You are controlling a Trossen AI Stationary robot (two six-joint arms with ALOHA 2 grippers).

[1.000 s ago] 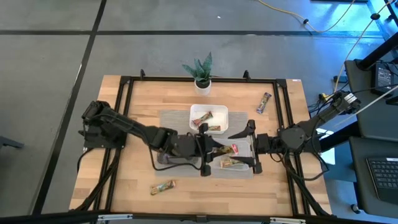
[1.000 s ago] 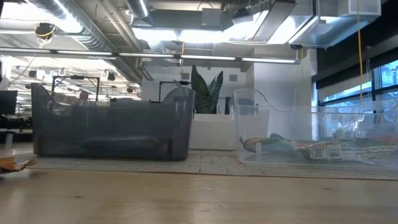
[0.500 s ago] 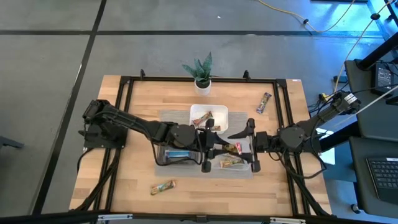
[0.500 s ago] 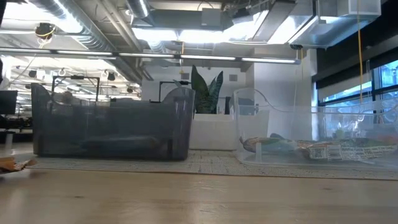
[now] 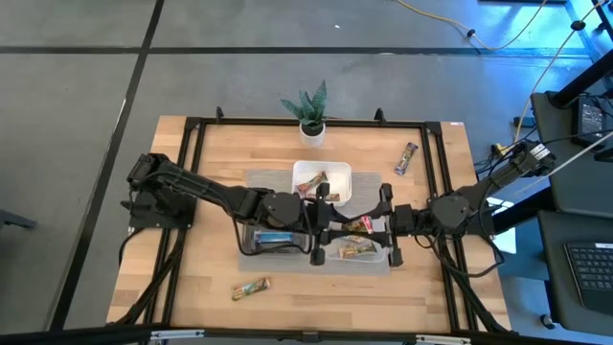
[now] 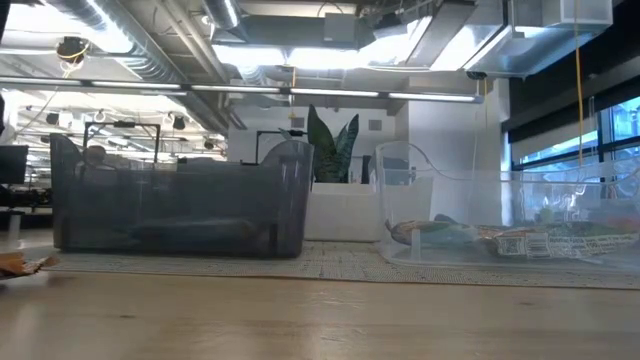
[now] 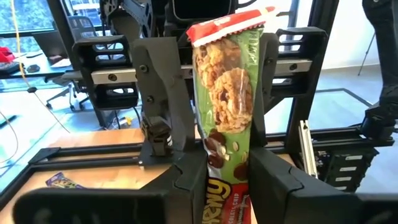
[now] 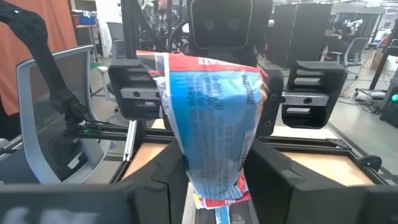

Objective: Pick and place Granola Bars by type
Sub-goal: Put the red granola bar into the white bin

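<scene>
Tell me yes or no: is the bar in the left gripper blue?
No, the left wrist view shows the left gripper shut on a green bar with a red end.

Both grippers meeting nose to nose over the clear tray (image 5: 362, 261), left gripper (image 5: 324, 230) and right gripper (image 5: 381, 228) each blocking the other's path, white tray (image 5: 337, 174) just behind, dark tray (image 6: 180, 205) alongside, potted plant (image 5: 309, 113) at far edge, open wood near the front and right.

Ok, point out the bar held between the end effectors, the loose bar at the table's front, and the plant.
held bar (image 7: 227, 106), left wrist view, wrapper middle
loose bar (image 5: 251, 287), high view, middle
plant (image 5: 308, 103), high view, leaves
</scene>
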